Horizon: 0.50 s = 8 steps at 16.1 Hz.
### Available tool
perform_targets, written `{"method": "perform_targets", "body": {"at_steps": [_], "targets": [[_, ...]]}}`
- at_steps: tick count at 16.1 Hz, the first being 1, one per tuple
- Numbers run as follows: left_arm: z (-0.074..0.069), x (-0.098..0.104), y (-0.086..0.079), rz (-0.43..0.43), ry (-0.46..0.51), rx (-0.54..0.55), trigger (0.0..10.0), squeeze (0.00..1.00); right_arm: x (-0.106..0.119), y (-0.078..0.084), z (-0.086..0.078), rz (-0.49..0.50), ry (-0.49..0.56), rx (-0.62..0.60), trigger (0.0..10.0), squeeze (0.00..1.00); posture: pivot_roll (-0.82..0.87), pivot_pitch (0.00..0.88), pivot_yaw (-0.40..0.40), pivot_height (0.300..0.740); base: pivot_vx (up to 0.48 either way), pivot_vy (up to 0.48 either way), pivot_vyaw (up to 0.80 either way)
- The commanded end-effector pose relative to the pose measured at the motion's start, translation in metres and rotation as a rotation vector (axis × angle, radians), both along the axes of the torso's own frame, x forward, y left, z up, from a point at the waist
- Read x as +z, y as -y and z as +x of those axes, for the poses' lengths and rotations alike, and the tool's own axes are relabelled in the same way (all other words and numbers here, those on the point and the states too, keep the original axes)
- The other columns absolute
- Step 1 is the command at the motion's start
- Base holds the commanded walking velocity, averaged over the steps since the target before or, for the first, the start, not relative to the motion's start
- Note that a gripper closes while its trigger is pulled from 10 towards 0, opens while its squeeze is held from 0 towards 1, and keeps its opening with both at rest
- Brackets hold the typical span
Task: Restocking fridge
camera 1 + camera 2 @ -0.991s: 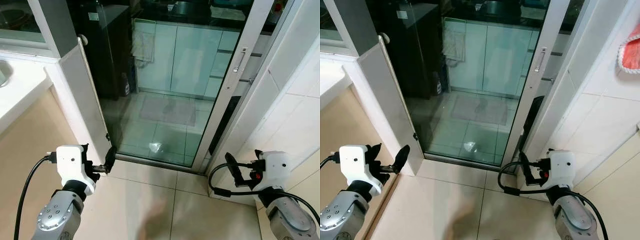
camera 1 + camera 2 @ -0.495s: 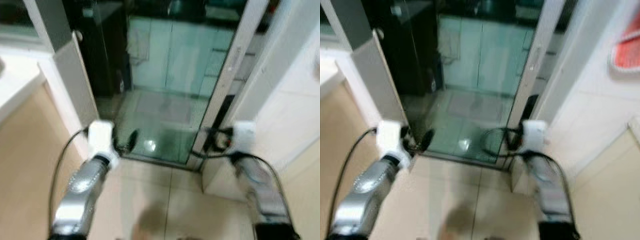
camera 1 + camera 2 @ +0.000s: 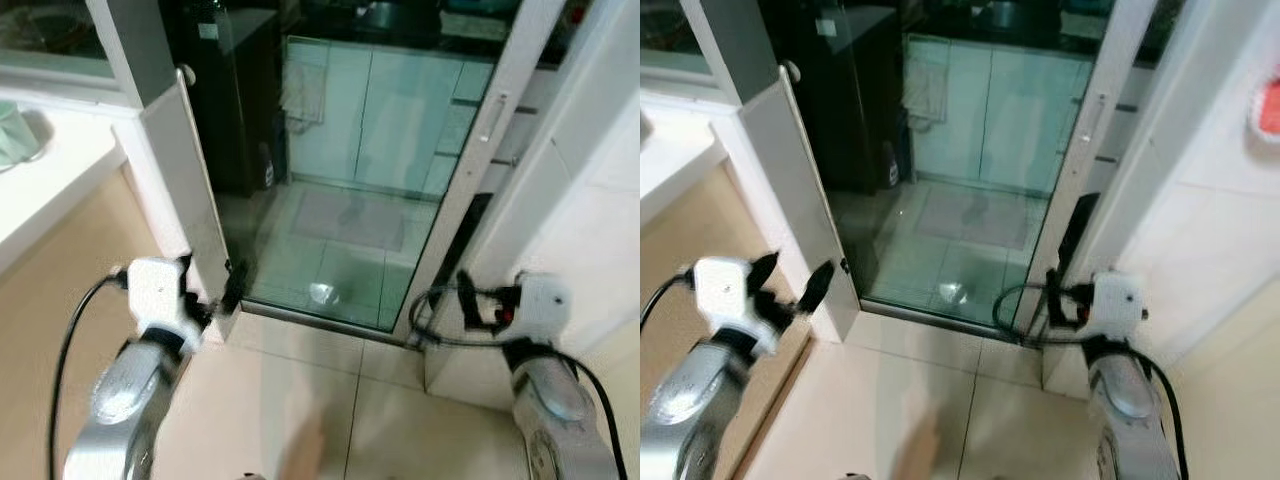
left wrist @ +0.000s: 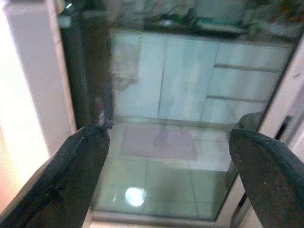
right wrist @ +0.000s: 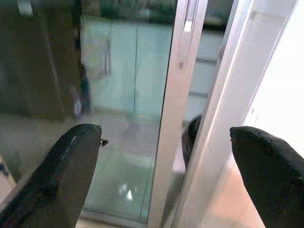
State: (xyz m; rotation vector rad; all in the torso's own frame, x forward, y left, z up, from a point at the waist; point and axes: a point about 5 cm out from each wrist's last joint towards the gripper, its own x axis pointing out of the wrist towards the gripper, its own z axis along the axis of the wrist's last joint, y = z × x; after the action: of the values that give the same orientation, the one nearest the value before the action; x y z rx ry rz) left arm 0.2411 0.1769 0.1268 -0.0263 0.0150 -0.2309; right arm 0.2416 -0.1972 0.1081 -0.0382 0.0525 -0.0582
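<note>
I see no groceries. A tall dark unit (image 3: pixel 235 100) stands behind the glass door (image 3: pixel 330 180); I cannot tell whether it is a fridge. My left gripper (image 3: pixel 792 278) hovers low beside the grey door post (image 3: pixel 185 190), open and empty, and its wrist view shows the fingers (image 4: pixel 80 161) spread wide. My right gripper (image 3: pixel 1060 300) hangs near the foot of the sliding door frame (image 3: pixel 480 170), also open and empty, its fingers (image 5: pixel 71 161) far apart.
Beyond the glass are white cabinets (image 3: pixel 390 110), a hanging towel (image 3: pixel 300 90), a floor mat (image 3: pixel 350 215) and a bottle (image 3: pixel 268 175). A white counter (image 3: pixel 50 185) is on my left, a tiled wall (image 3: pixel 600 200) on my right. Beige floor tiles (image 3: pixel 300 400) lie underfoot.
The whole picture shifted and blurred half a second ago, so the camera moved. Both arms now reach a little further forward than a second ago. Both grippers stay open.
</note>
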Motion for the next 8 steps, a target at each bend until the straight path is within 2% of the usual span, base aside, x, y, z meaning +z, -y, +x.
{"method": "perform_targets", "body": {"at_steps": [1,2,4,6,8], "targets": [[0.004,-0.001,0.012,0.028,0.010,-0.053,10.0,1.00,0.008,-0.001,0.008,0.027,0.048,0.006,10.0,1.00,-0.06,0.000,0.026,0.740,0.000,0.000,0.00],[0.005,0.001,0.013,0.056,0.026,-0.073,10.0,1.00,0.011,-0.002,0.010,0.021,0.053,0.005,10.0,1.00,-0.06,0.000,0.028,0.740,0.000,0.000,0.00],[0.006,-0.003,0.008,0.059,0.002,-0.041,10.0,1.00,0.005,0.001,0.009,-0.001,0.022,-0.008,10.0,1.00,-0.07,0.000,0.033,0.740,0.000,0.000,0.00],[0.013,-0.004,0.004,0.050,-0.014,-0.003,10.0,1.00,0.003,0.000,0.010,0.018,0.017,-0.008,10.0,1.00,-0.07,0.000,0.034,0.740,0.000,0.000,0.00],[0.015,-0.016,0.004,0.046,-0.082,-0.009,10.0,1.00,0.000,0.000,0.010,0.036,0.016,-0.014,10.0,1.00,-0.08,0.000,0.040,0.740,0.000,0.000,0.00]]}}
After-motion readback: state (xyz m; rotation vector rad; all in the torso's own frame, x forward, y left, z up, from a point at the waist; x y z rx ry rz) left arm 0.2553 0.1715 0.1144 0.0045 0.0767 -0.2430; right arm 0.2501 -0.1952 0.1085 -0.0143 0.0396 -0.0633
